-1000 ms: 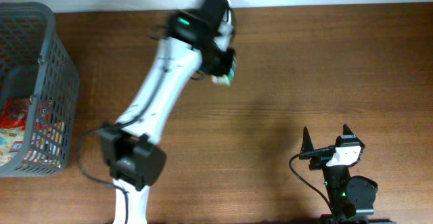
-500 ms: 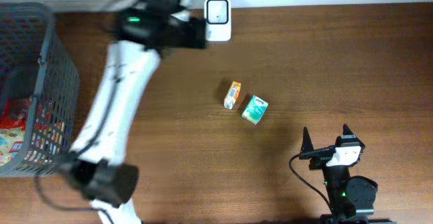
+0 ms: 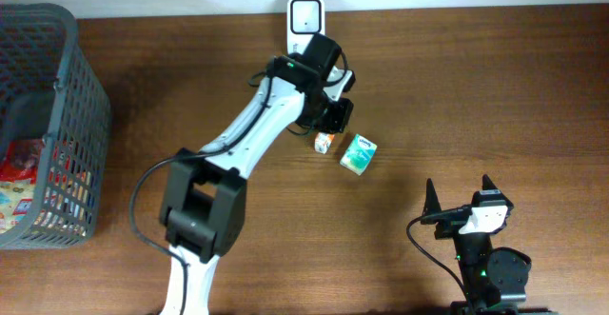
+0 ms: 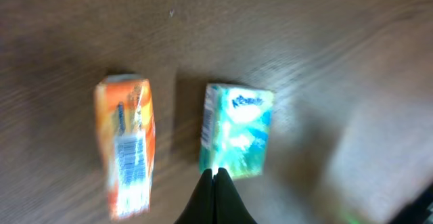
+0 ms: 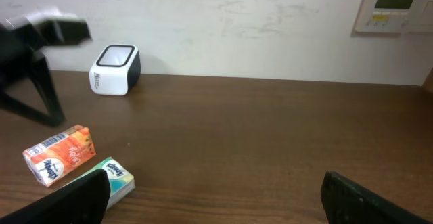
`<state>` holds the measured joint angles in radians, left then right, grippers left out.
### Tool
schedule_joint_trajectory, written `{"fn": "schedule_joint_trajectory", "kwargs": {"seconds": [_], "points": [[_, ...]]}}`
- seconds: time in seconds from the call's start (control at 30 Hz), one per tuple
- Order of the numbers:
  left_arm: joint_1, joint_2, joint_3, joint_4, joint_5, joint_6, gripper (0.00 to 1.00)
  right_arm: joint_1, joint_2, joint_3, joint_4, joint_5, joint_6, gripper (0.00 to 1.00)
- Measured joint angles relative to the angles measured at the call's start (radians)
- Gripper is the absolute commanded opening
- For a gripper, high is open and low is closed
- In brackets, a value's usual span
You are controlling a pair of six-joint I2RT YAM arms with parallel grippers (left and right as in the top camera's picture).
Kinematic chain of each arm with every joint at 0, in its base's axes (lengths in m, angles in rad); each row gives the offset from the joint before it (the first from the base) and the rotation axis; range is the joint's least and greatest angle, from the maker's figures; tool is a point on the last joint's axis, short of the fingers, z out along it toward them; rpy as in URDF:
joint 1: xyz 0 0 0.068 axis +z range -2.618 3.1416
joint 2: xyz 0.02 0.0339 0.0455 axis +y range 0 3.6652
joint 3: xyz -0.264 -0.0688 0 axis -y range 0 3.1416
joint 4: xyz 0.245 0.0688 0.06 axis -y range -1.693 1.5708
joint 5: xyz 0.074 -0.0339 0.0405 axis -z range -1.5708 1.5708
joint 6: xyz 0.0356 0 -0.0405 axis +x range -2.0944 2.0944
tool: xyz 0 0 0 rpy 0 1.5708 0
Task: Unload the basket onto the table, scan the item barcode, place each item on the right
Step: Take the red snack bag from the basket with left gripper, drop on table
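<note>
- While the left gripper (image 3: 333, 117) hangs over the table (image 3: 495, 77) just in front of the scanner (image 3: 305, 15), its jaws are pressed together and hold nothing.
- Orange carton (image 3: 324, 143): stands on its narrow long side in front of the scanner, on the robot's side of it, partly under the left gripper in the overhead view. Printed faces; one long face carries fine print, too blurred to confirm a barcode.
- Teal pack (image 3: 359, 153): lies flat, a little farther from the scanner than the carton and to its right, apart from it by a narrow gap. The wrist view puts the closed fingertips at its near edge; contact cannot be told.
- Which of the two is the item to scan cannot be told.
- Handling, by judgement: both are probably light. The carton looks stiff enough for a firm pinch across its narrow sides. The pack looks soft and film-wrapped, so likely slippery and yielding; a grip across its short width should suit.
- Right gripper (image 3: 459, 187): jaws spread wide, empty, well away from the scanner at the table's near edge.
- Basket (image 3: 67, 87): far to the scanner's left, holding packaged goods.
</note>
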<state>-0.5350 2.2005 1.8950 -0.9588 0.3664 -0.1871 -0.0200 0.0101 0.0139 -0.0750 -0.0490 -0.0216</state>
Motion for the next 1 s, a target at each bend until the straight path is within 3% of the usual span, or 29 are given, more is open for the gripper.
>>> {"fn": "schedule_joint_trajectory", "kwargs": {"seconds": [0.17,0.23,0.33,0.37,0.4,0.43,0.53,0.6,0.67,0.77,0.83,1.0], "points": [[0.004,0.082,0.000,0.024,-0.175,0.000,0.00,0.000,0.000,0.000,0.000,0.000,-0.001,0.98],[0.003,0.083,0.000,0.022,-0.328,0.000,0.00,0.000,0.000,0.000,0.000,0.000,0.000,0.98],[0.006,0.083,0.099,-0.079,-0.449,0.000,0.00,0.000,0.000,0.000,0.000,0.000,-0.001,0.99],[0.010,0.078,0.171,-0.140,-0.458,0.000,0.23,0.000,0.000,0.000,0.000,0.000,-0.001,0.99],[0.034,0.052,0.268,-0.179,-0.482,0.000,0.91,0.000,0.000,0.000,0.000,0.000,-0.001,0.99],[0.066,0.016,0.341,-0.213,-0.521,0.001,0.99,0.000,0.000,0.000,0.000,0.000,0.000,0.98],[0.267,-0.133,0.507,-0.279,-0.642,0.004,0.99,0.000,0.000,0.000,0.000,0.000,-0.001,0.98],[0.496,-0.220,0.541,-0.296,-0.652,0.002,0.99,0.000,0.000,0.000,0.000,0.000,-0.001,0.98],[0.781,-0.271,0.543,-0.348,-0.657,-0.078,0.99,0.000,0.000,0.000,0.000,0.000,0.000,0.99],[1.021,-0.276,0.509,-0.372,-0.655,-0.185,0.99,0.000,0.000,0.000,0.000,0.000,0.000,0.98],[1.099,-0.280,0.396,-0.330,-0.655,-0.212,0.99,0.000,0.000,0.000,0.000,0.000,0.000,0.98],[1.150,-0.278,-0.055,-0.019,-0.698,-0.267,1.00,0.000,-0.001,0.000,0.000,0.000,-0.001,0.99]]}}
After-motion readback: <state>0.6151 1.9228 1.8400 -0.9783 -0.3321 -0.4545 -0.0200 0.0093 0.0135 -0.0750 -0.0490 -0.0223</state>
